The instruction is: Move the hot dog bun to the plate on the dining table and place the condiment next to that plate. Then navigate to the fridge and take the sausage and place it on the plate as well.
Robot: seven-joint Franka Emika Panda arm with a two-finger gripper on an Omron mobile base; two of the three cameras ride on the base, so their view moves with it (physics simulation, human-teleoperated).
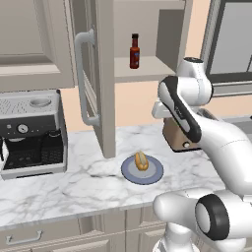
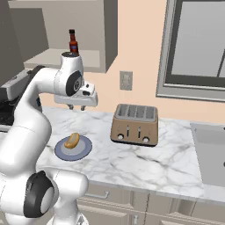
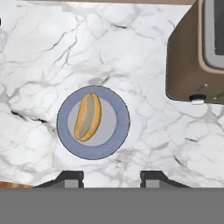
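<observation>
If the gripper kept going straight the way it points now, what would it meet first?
Probably the marble counter just beside the plate, or the plate's rim. The gripper points down, and the hot dog bun lies off to one side of its line. Depth is unclear.

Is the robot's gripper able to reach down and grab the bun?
Probably yes. The gripper hangs above the hot dog bun on its plate, with nothing between them.

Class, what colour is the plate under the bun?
Slate blue-grey plate, clearest in the hand view.
</observation>
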